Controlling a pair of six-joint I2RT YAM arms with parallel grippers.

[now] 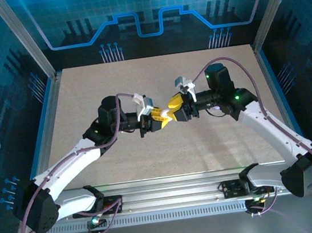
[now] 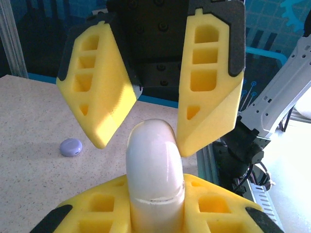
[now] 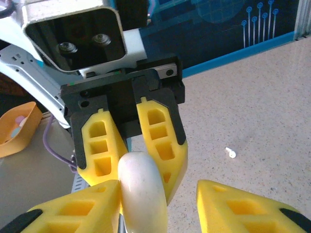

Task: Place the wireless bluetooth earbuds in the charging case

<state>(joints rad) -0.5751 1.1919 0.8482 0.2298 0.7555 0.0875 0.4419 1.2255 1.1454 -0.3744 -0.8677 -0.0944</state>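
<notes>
Left hand clamps the white charging case mid-air. Right hand faces it, jaws apart around its rounded top — probably the lid-opening step. One earbud lies loose on the bench — it needs fetching next.

At lower centre, the left gripper is clamping a white rounded charging case between its yellow fingers. The right gripper is sitting at the bottom edge, jaws standing apart, its lower-left finger just beside the case. A tiny white earbud is lying on the speckled table at right.
</notes>
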